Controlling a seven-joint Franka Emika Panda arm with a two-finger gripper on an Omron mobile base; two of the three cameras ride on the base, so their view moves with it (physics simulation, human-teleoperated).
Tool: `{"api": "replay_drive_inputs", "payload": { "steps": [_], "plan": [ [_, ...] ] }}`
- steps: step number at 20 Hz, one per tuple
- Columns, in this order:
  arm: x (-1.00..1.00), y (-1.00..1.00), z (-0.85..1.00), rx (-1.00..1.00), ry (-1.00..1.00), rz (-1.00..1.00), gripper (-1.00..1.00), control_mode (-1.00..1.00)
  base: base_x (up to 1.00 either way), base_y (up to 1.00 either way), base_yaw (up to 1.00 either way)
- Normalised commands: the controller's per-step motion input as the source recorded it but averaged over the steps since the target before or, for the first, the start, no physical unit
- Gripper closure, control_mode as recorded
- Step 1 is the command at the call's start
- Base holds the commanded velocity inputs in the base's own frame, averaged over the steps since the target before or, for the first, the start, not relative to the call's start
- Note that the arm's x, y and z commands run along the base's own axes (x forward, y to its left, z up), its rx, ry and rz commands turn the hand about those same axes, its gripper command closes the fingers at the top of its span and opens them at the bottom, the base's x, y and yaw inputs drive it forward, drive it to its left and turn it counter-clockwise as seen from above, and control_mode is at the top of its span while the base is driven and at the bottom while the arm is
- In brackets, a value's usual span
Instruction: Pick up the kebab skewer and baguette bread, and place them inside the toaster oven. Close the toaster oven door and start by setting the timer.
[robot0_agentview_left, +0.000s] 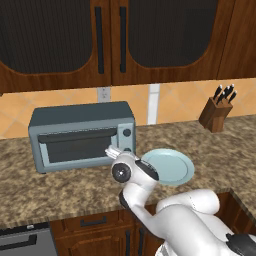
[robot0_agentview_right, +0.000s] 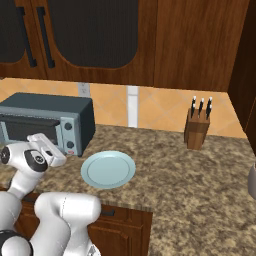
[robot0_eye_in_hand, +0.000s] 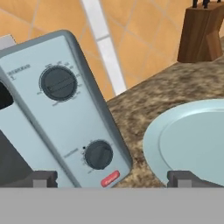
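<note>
Gripper (robot0_eye_in_hand: 112, 178) spread wide, holding nothing, right at the toaster oven (robot0_agentview_left: 80, 135) knob panel. Lower knob (robot0_eye_in_hand: 98, 154) just ahead between the fingertips, upper knob (robot0_eye_in_hand: 58, 84) beyond it. Toaster oven door (robot0_agentview_left: 77, 144) off to its left looks shut. Plate (robot0_eye_in_hand: 192, 140) on its right is bare; skewer and baguette presumably inside. Knife block (robot0_eye_in_hand: 201, 30) far behind. Left to do: set the timer.

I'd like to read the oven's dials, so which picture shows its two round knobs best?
The hand view: both knobs fill the panel up close, with a red button below the lower one. In the left base view the upper knob is tiny, the lower hidden behind the open hand. The right base view shows both knobs, small.
</note>
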Motion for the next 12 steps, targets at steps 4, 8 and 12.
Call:
{"api": "replay_drive_inputs", "payload": {
  "steps": [4, 8, 12],
  "plan": [
    [0.00, -0.25, -0.06, 0.00, 0.00, 0.00, -1.00, -1.00, 0.00, 0.00, 0.00],
    [0.04, -0.18, -0.13, 0.00, 0.00, 0.00, -1.00, -1.00, 0.00, 0.00, 0.00],
    [0.10, -0.07, -0.06, 0.00, -0.01, 0.00, -1.00, -1.00, 0.00, 0.00, 0.00]
  ]
}}
